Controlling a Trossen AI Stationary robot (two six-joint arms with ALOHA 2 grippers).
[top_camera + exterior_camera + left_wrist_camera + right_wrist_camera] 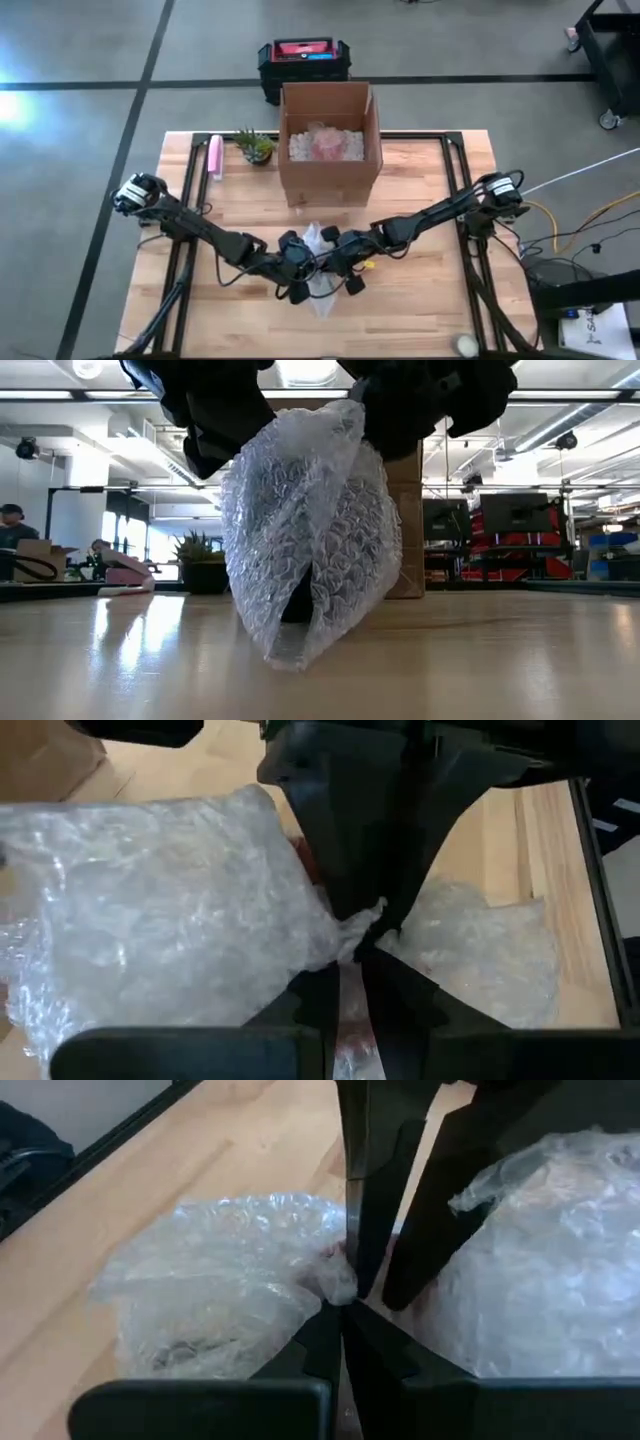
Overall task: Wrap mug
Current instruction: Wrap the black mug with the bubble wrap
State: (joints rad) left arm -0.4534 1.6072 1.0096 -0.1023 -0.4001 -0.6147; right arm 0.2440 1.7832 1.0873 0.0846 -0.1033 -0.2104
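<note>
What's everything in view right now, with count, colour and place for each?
bubble wrap: one clear bundle, table centre-front, pinched from both sides; a hint of red shows inside, mug itself hidden
cardboard box: one, brown, open, table back centre, pale filling and something pink inside
potted plant: one, green, left of the box
pink object: one, back-left of table
toolbox: one, black and red, on the floor behind the table
table: one, light wood
person: one, far background in the low view
left gripper: fingers shut on the wrap
right gripper: fingers shut on the wrap
</note>
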